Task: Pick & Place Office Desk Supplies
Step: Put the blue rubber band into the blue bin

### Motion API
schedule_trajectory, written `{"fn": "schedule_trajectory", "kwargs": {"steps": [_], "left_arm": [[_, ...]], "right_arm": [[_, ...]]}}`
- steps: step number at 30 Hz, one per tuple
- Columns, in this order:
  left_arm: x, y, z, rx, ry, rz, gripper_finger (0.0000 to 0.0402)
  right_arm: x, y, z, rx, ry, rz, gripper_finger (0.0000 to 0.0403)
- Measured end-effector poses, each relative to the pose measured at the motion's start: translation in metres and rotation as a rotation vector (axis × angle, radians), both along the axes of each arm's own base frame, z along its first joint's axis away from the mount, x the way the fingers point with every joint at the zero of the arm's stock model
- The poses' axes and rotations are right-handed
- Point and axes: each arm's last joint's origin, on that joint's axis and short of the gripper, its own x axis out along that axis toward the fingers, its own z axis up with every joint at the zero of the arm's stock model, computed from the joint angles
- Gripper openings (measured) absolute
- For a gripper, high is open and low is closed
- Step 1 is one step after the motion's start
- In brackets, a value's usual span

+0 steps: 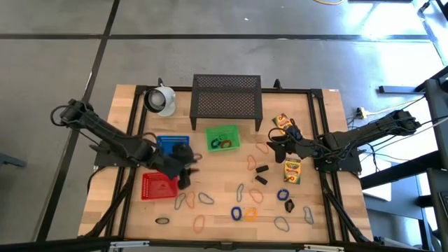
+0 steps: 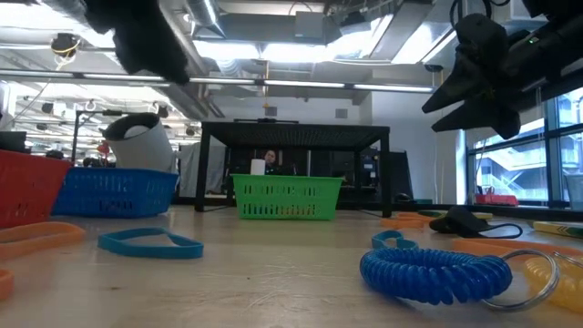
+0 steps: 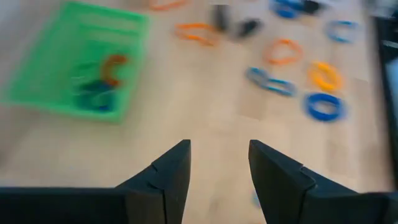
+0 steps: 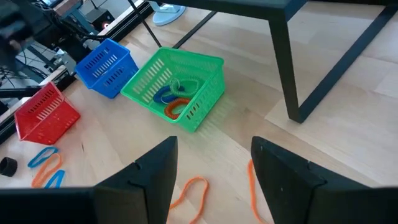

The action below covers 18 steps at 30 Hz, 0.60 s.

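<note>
From above, the left pincer (image 1: 183, 166) hangs at the frame's lower left between the blue basket (image 1: 168, 143) and red basket (image 1: 158, 185), while loose rubber bands (image 1: 241, 212) lie along the desk's (image 1: 224, 168) bottom centre. In the left wrist view its jaws stand apart and empty, so it should probably centre on one band before closing. In its own wrist view, the right pincer (image 4: 214, 165) is likewise apart and empty, waiting at the high view's right.

No readable text, labels, brands or numbers anywhere in view, except the Crayola labels on the yellow crayon boxes.
</note>
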Motion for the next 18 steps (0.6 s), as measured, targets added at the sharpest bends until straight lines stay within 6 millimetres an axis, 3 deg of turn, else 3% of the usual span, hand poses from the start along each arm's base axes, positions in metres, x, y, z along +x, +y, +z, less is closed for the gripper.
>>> {"fn": "schedule_trajectory", "kwargs": {"steps": [10,14,18], "left_arm": [[0.012,-0.073,-0.035,-0.163,-0.004,-0.314,0.0157],[0.015,-0.099,-0.055,-0.114,0.075,-0.381,0.0157],[0.020,-0.112,-0.079,-0.023,0.225,-0.386,0.0157]], "right_arm": [[0.001,0.004,-0.001,0.059,0.031,0.129,0.0208],[0.001,0.005,-0.002,0.083,0.042,0.178,0.0208],[0.001,0.006,-0.002,0.080,0.050,0.205,0.0208]]}}
